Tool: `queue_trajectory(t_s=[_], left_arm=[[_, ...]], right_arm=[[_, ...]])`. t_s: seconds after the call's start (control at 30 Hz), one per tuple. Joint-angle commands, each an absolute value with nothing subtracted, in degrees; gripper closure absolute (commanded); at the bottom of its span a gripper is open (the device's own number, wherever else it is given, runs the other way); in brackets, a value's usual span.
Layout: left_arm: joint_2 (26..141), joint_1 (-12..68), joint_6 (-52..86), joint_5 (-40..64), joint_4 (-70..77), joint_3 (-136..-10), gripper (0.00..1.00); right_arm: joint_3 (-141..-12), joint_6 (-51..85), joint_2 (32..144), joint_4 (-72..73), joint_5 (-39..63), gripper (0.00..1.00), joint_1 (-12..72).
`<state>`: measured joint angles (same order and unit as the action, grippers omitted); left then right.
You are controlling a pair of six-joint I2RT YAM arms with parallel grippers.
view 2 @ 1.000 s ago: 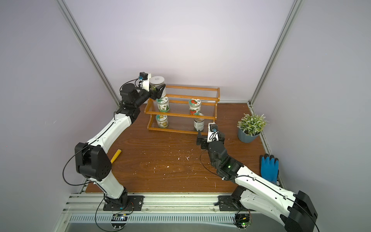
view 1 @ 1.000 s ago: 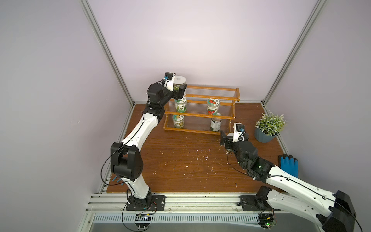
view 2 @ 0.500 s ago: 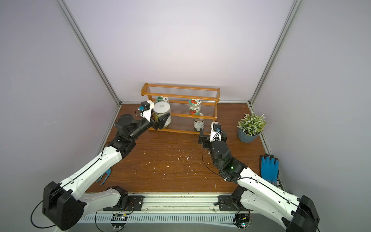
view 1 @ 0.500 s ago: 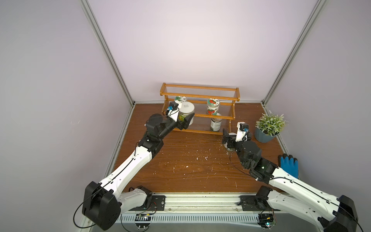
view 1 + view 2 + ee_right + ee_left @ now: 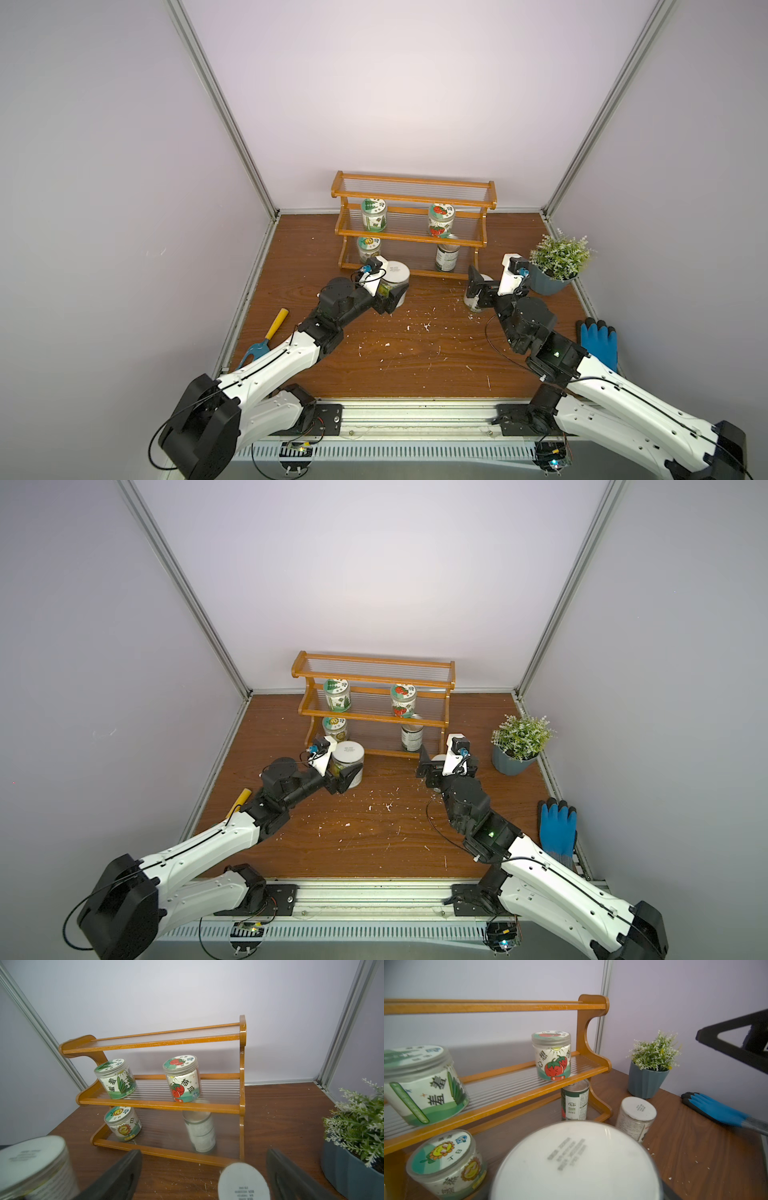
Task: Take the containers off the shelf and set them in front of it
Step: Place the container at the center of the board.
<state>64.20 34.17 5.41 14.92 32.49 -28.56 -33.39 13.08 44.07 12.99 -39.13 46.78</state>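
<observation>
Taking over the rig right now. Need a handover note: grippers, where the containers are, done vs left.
Left gripper: shut on the wide clear jar with a plain white lid, low in front of the orange-brown wooden shelf. It is still clear of the table.
Right gripper: open, held above and short of the small white-lidded jar, which stands on the table before the shelf.
Done: one jar down, one nearly placed.
Left: on the middle tier, the green-label jar and strawberry-label jar. On the bottom tier, the sunflower-label jar and silver metal can.
</observation>
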Motion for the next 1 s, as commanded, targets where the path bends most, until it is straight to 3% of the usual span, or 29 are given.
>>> queue_trajectory(t_s=[0.0,0.33,0.97], left_arm=[[66.37,35.77,7.21,14.61,41.06,-26.89,0.48],[76.51,41.63,6.38,7.46,50.27,-24.46,0.51],[94.50,42.10,2.85,3.44,64.67,-28.74,0.50]], right_arm=[[-33.05,13.61,43.17,13.89,-40.61,0.01,46.56],[-31.17,13.41,43.15,16.37,-40.36,0.01,46.49],[-26.94,13.38,39.29,17.00,-39.42,0.01,46.49]])
